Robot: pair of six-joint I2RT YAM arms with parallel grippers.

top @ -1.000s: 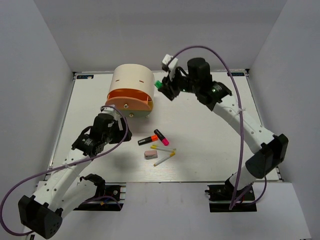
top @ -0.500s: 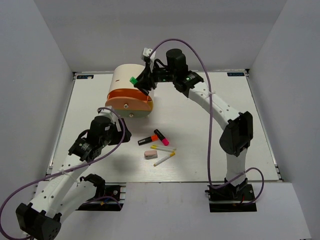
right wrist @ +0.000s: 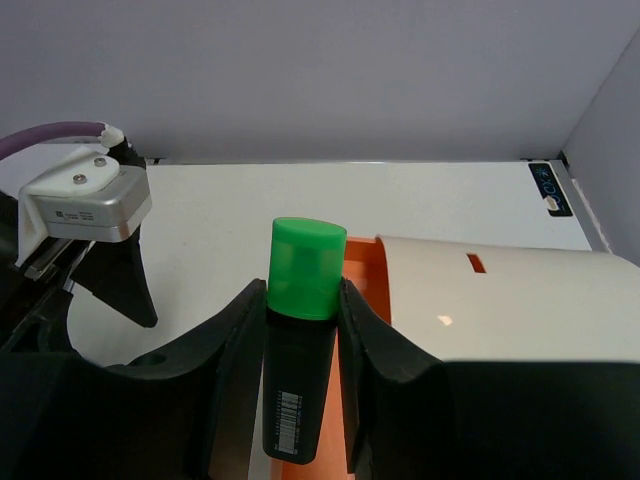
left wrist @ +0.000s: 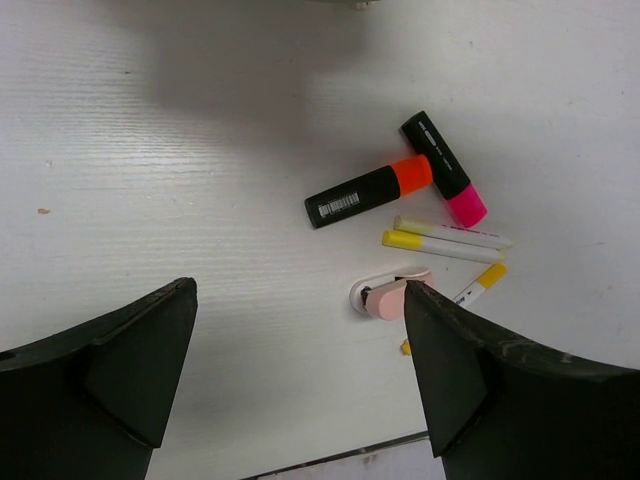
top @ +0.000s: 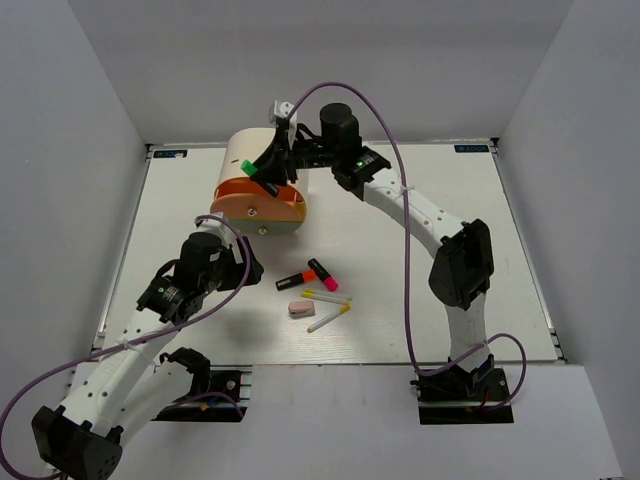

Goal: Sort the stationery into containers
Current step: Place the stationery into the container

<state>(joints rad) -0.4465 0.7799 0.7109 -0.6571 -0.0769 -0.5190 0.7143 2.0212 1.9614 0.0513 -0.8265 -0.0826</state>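
Note:
My right gripper [right wrist: 302,292] is shut on a black highlighter with a green cap [right wrist: 300,340]. It holds the highlighter over the open orange drawer [right wrist: 361,285] of the cream chest [right wrist: 500,300], at the chest's top [top: 262,160] in the top view. On the table lie an orange-ended highlighter [left wrist: 370,192], a pink-ended one [left wrist: 445,168], two white pens [left wrist: 450,234] side by side, a third pen [left wrist: 480,280] and a pinkish mini stapler. My left gripper [left wrist: 300,300] hovers open to the left of them, holding nothing.
The chest's pulled-out orange drawer front with a small knob [top: 255,208] faces the near side, close to my left wrist [top: 205,258]. White walls enclose the table on three sides. The right arm's purple cable [top: 400,200] arches over the middle.
My right arm has swung left with the green highlighter, from beside the chest's right to over its open drawer. The left arm has barely moved; the loose stationery is unmoved.

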